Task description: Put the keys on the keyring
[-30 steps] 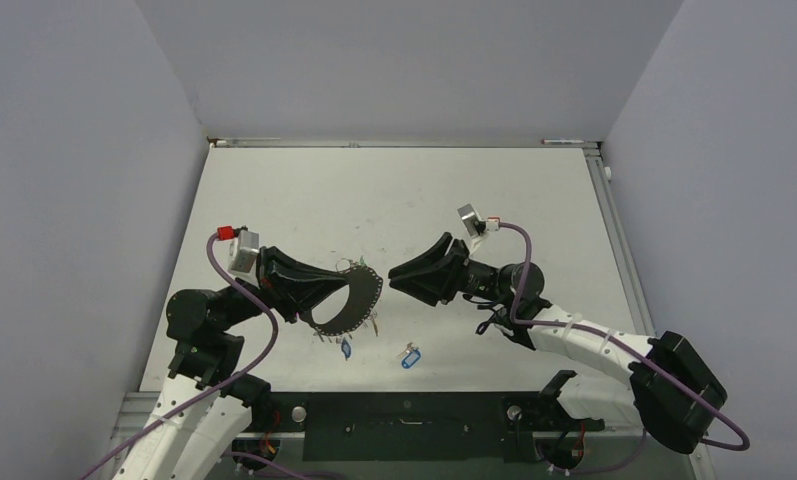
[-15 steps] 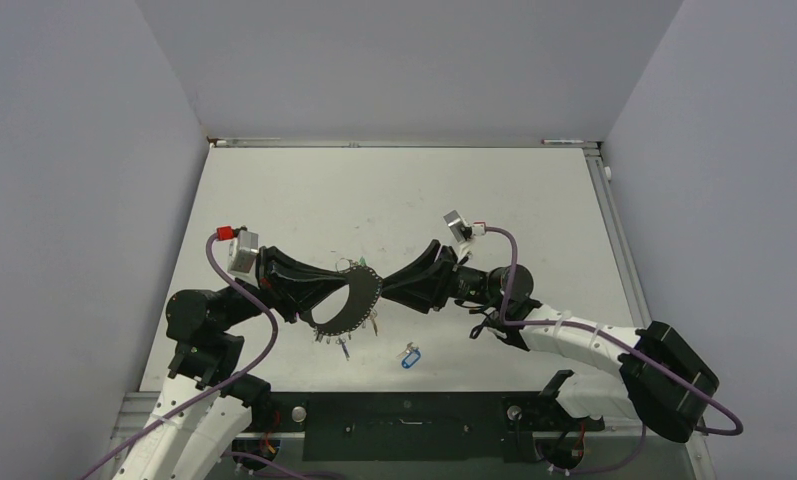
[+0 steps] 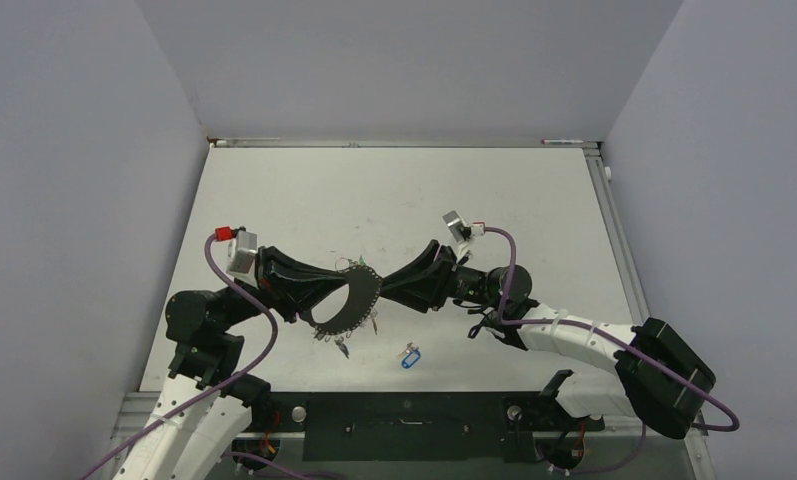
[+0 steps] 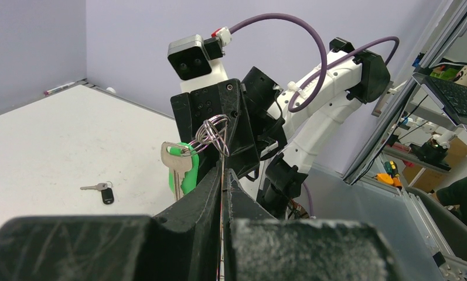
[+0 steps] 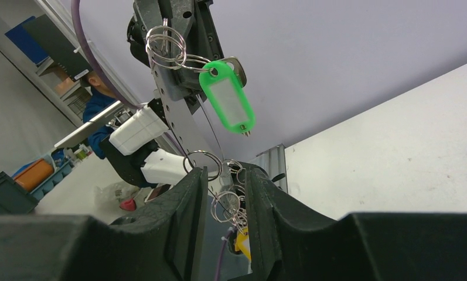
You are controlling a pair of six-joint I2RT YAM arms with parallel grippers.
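My left gripper point(image 3: 346, 300) is shut on the keyring point(image 3: 367, 300), a flat dark plate held between its closed fingers point(image 4: 210, 181). Several small split rings point(image 4: 213, 132) and a silver key with a green tag point(image 4: 181, 167) hang on the plate's rim. My right gripper point(image 3: 381, 290) has its tips at the ring's right side. Its jaws stand open around the plate's edge, with small rings point(image 5: 225, 202) between them. The green tag point(image 5: 228, 99) hangs above them and a yellow tag point(image 5: 242, 240) shows below. More keys point(image 3: 339, 340) dangle under the ring.
A key with a blue tag point(image 3: 408, 357) lies on the white table point(image 3: 424, 200) near the front edge. A key with a black head point(image 4: 102, 190) lies on the table left of the left fingers. Grey walls enclose the table on three sides.
The right gripper has moved left from a gap away up to the keyring and then stayed there. The keys hanging under the ring have swung a little. The left arm has held still.
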